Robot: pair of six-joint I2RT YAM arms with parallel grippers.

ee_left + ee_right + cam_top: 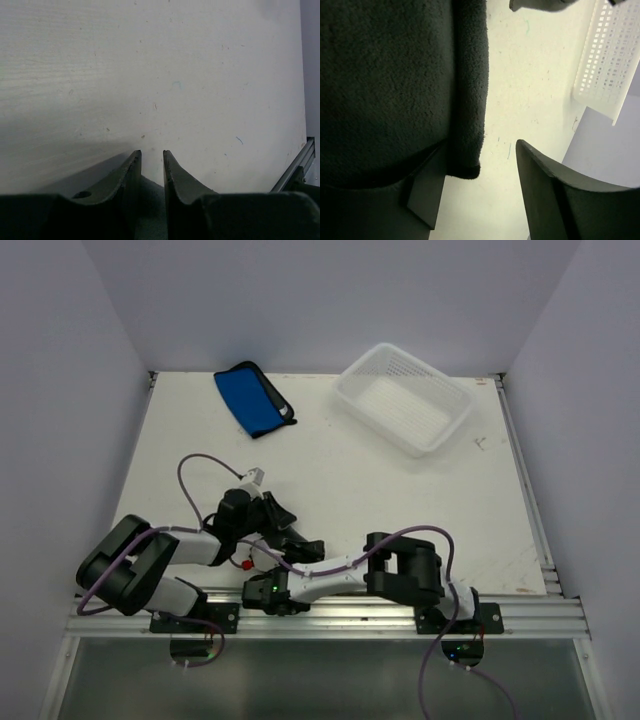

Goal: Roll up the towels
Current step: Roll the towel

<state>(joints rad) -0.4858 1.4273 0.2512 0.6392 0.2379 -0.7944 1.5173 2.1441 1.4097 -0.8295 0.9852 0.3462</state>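
The left gripper (152,152) is pinching a fold of the dark towel (385,85) between nearly closed fingers, probably to be keeping the cloth anchored low by the near edge of the desk (330,480). The right gripper (490,160) is standing spread beside it, the fleece draping over one finger and the other bare, so it is gripping nothing. The blue towel (253,398) is lying flat near the far left corner, well apart from both grippers and seemingly not yet rolled.
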